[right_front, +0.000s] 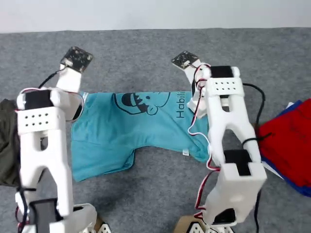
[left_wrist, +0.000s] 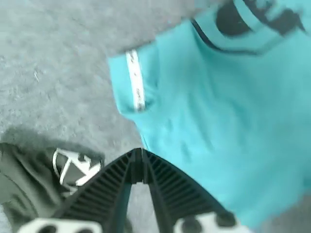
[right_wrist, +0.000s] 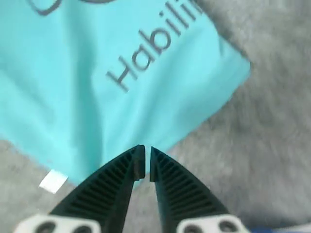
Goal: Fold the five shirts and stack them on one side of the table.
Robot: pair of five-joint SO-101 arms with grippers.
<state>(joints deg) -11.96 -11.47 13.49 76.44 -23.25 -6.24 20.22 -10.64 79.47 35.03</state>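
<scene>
A teal shirt (right_front: pixel 126 131) with a dark cartoon print lies spread flat in the middle of the grey table, partly folded along its far side. My left gripper (left_wrist: pixel 141 153) hovers shut beside the shirt's left edge (left_wrist: pixel 209 111), with nothing in it. My right gripper (right_wrist: pixel 145 148) is shut just above the shirt's right hem (right_wrist: pixel 121 97), near the printed lettering, and holds nothing. In the high view the left arm (right_front: pixel 41 121) stands over the shirt's left end and the right arm (right_front: pixel 223 111) over its right end.
A dark olive shirt (right_front: pixel 7 141) lies bunched at the table's left edge, and its white logo (left_wrist: pixel 73 167) is close to my left gripper. Red and blue shirts (right_front: pixel 289 141) are piled at the right edge. Grey cloth (right_front: pixel 160 194) covers the table.
</scene>
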